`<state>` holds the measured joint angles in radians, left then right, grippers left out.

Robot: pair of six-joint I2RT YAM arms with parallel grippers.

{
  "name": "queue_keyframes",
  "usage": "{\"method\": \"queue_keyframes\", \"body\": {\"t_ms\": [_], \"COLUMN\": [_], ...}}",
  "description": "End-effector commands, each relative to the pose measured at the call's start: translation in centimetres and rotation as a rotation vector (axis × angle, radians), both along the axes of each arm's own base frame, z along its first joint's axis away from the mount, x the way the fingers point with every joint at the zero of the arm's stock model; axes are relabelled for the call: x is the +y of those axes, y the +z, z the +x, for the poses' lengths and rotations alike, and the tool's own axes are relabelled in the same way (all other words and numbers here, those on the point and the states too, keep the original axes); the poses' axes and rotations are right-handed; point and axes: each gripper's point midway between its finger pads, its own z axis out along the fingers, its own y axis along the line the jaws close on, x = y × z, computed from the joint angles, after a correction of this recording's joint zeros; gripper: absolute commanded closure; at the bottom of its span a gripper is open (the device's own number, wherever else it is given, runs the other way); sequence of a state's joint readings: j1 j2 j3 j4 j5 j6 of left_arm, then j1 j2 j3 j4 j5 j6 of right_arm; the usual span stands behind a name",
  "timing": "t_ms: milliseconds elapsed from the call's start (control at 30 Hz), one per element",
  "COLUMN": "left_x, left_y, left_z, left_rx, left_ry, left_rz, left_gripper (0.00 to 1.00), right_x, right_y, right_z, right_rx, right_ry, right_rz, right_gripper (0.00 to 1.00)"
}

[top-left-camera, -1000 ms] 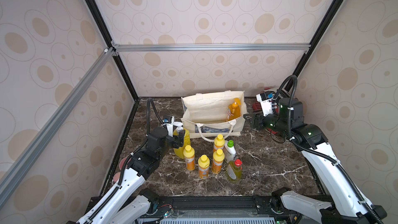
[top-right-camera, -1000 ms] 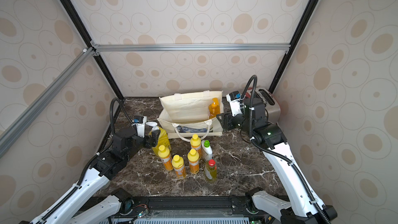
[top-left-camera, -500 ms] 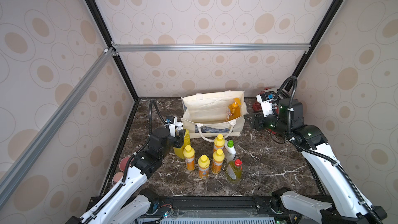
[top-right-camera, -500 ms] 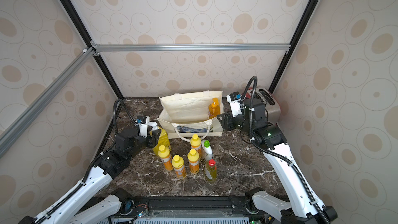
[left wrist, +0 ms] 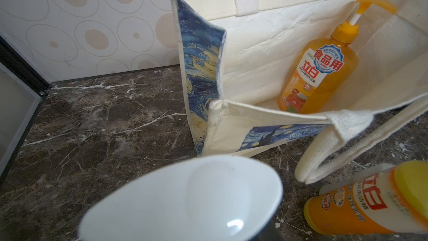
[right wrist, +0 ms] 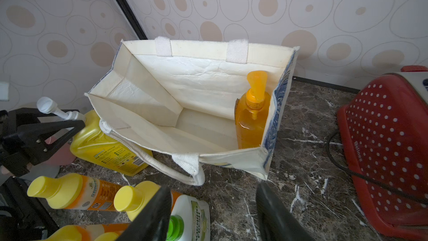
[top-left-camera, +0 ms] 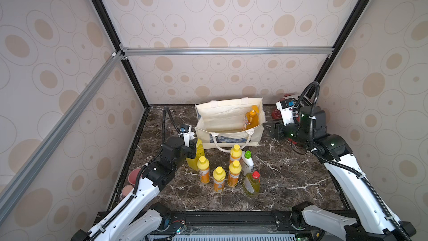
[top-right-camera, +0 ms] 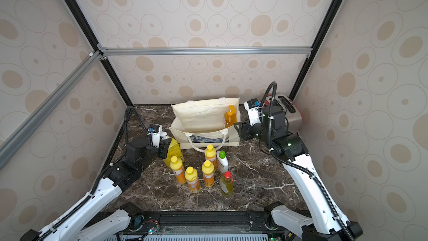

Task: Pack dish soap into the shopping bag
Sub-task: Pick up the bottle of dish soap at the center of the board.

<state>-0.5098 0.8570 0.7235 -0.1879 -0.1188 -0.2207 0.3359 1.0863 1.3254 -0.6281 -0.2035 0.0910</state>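
Appears at pickup of yellow pump bottle (top-right-camera: pixel 173 151) by left gripper (top-right-camera: pixel 165 148), closure indeterminate, right gripper (top-right-camera: pixel 239 130) parted, empty beside shopping bag (top-right-camera: pixel 203 117); next requires lifting over its rim.

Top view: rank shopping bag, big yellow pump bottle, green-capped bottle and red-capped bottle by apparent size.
1. shopping bag
2. big yellow pump bottle, partly hidden
3. red-capped bottle
4. green-capped bottle
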Motion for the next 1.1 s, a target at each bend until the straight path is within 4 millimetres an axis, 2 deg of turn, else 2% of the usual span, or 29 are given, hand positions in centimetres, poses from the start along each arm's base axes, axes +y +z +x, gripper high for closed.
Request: {"method": "queue_keyframes", "body": {"t_ms": [0, 133, 233, 267, 367, 733, 1067], "left_x": [0.7, 1.1, 0.8, 0.7, 0.6, 1.0, 1.6], "left_y": [2.0, 3.7, 5.1, 5.6, 7.5, 15.0, 21.1], "left_z": [-0.3, -0.4, -0.6, -0.7, -1.0, -2.5, -3.1], "left_rx": [-0.047, -0.064, -0.056, -0.054, -0.061, -0.118, -0.215], "left_ry": [0.031, 0.044, 0.029, 0.021, 0.015, -0.021, -0.017], "left_rz": [-0.024, -0.030, -0.036, -0.043, -0.068, -0.072, -0.088], "left_gripper": [0.93, 1.00, 1.00, 1.00, 1.00, 1.00, 1.00], "right_x": [-1.0, -1.9, -3.1, -4.1, -4.9, -4.9, -4.9], "right_y": [-0.3, -1.0, -2.2, -2.6, -3.7, -4.5, -4.8], "right_z": [0.3, 1.0, 1.9, 2.4, 3.1, 3.7, 3.9], "right_rx": [-0.007, 0.012, 0.064, 0.090, 0.144, 0.165, 0.171], "right_ry": [-0.040, -0.089, -0.151, -0.183, -0.202, -0.197, -0.194], "right_rz": [-0.032, -0.050, -0.066, -0.057, -0.017, 0.009, 0.016], "right_gripper": [0.40, 0.40, 0.34, 0.32, 0.30, 0.30, 0.31]}}
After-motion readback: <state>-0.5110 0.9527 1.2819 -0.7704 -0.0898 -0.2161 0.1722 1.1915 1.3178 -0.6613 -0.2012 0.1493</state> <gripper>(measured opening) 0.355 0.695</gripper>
